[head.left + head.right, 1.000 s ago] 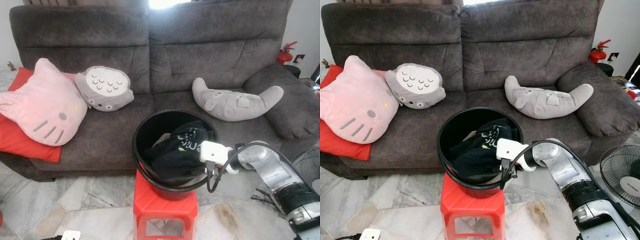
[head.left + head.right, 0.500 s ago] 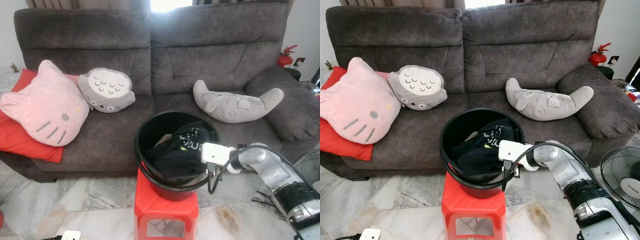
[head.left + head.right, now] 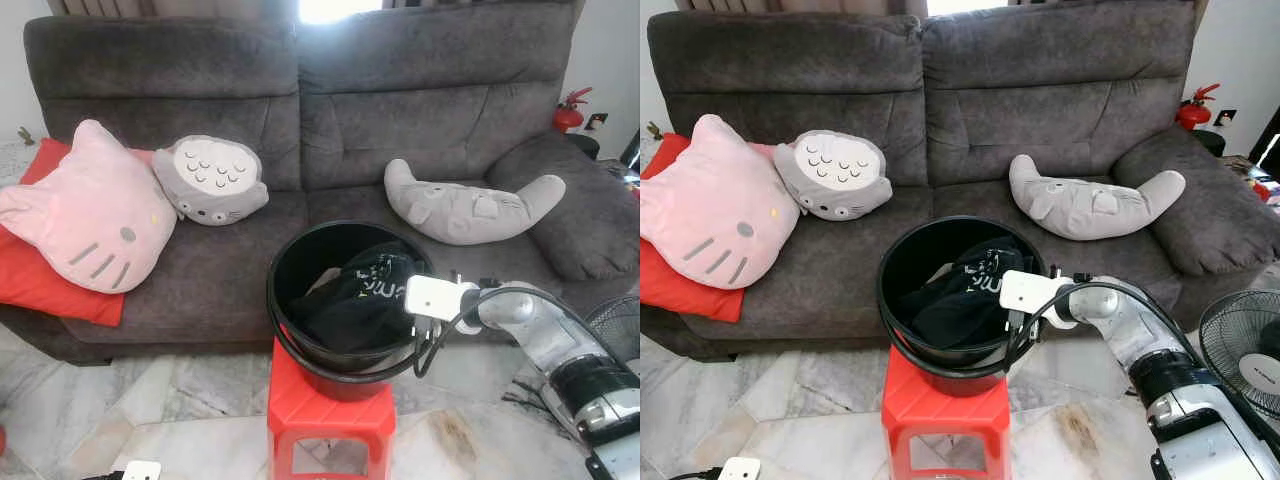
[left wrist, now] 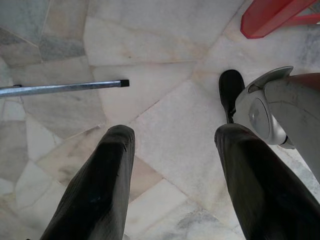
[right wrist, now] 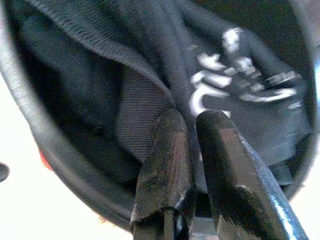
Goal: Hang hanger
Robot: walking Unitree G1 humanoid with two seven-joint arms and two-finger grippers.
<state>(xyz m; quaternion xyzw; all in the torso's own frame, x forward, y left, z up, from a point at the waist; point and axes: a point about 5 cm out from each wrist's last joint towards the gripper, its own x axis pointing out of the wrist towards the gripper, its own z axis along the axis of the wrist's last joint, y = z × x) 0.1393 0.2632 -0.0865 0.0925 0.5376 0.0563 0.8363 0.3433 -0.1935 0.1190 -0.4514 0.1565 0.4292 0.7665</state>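
Currently I have the right gripper (image 5: 192, 125) down inside the black bucket (image 3: 902, 335), which stands on the red stool (image 3: 940, 412) in front of the grey sofa (image 3: 940, 100). Its two fingers (image 5: 167, 165) are pressed nearly together, pinching a fold of the dark garment (image 3: 960, 300) with white lettering that lies in the bucket. No hanger can be made out among the cloth. Left gripper (image 4: 172, 135) hangs idle over the marble floor (image 4: 165, 45), fingers spread wide with nothing between them; a metal rod (image 4: 60, 88) lies on the tiles nearby. On the sofa: pink cat cushion (image 3: 710, 205), round grey cushion (image 3: 835, 175), crescent grey cushion (image 3: 1090, 205). Fan (image 3: 1240, 365) at the robot's right
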